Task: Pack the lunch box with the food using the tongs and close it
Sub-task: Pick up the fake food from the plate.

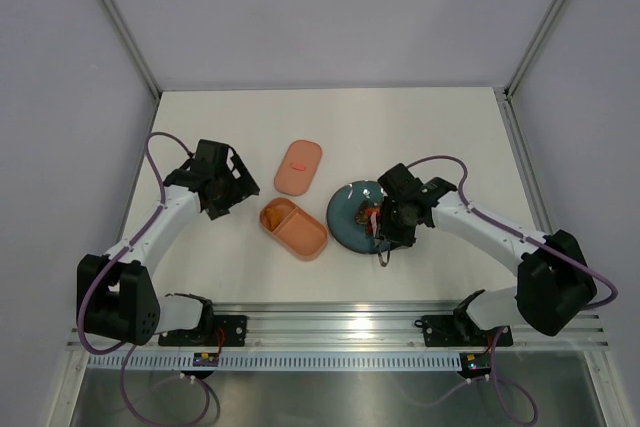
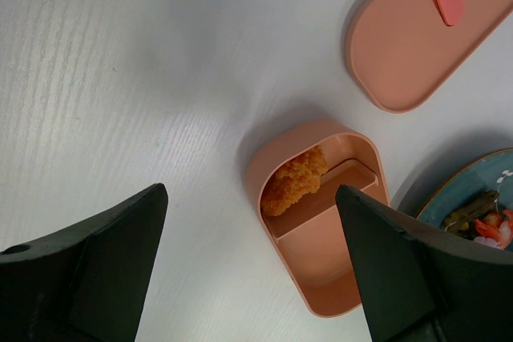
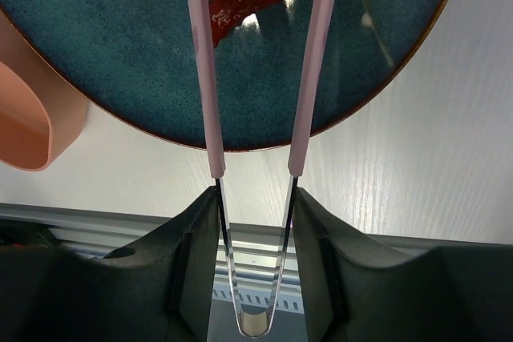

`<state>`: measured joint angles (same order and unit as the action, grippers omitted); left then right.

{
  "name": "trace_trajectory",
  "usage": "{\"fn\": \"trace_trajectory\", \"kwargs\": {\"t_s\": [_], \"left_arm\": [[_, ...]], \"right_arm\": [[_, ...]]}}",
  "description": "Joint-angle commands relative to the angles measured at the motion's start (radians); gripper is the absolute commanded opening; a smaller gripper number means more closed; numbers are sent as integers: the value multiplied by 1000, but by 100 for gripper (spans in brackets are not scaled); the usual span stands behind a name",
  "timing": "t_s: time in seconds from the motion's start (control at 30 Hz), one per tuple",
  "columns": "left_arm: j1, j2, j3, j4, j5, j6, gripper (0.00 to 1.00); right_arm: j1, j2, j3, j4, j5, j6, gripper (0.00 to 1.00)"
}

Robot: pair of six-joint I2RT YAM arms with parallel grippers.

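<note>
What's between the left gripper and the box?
Nothing. Only bare table separates the open left gripper from the box. This shows in the left wrist and top views.

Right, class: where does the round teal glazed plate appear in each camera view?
Top external: the plate sits right of centre.
Left wrist: plate at bottom-right corner, cut off.
Right wrist: plate fills the upper part.
Shared landmark: the salmon-pink plastic lunch box base beside it.
</note>
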<state>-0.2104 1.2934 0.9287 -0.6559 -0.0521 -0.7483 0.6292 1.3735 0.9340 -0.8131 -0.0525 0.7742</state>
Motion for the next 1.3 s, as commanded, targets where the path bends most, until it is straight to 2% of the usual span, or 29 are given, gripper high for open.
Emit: {"fn": "trace_trajectory", "kwargs": {"t_s": [0.0,0.47,0.63,0.77,1.07,1.27], "left_arm": [[-1,0,16,32,3,12,90],[-1,3,15,30,-2,10,90],[-1,9,16,33,0,10,90],[-1,7,16,32,-2,10,90],[-3,9,19,32,4,13,90],[-3,24,32,35,14,15,90]], "right_arm": [[17,19,22,35,-4,4,47],[41,1,88,-3,-12,-13,27],[50,1,74,17,-26,-47,25],[49,22,84,15,-35,-70,26],[50,52,95,-3,-32,-72,47],[50,30,117,-34,-3,-75,49]]}}
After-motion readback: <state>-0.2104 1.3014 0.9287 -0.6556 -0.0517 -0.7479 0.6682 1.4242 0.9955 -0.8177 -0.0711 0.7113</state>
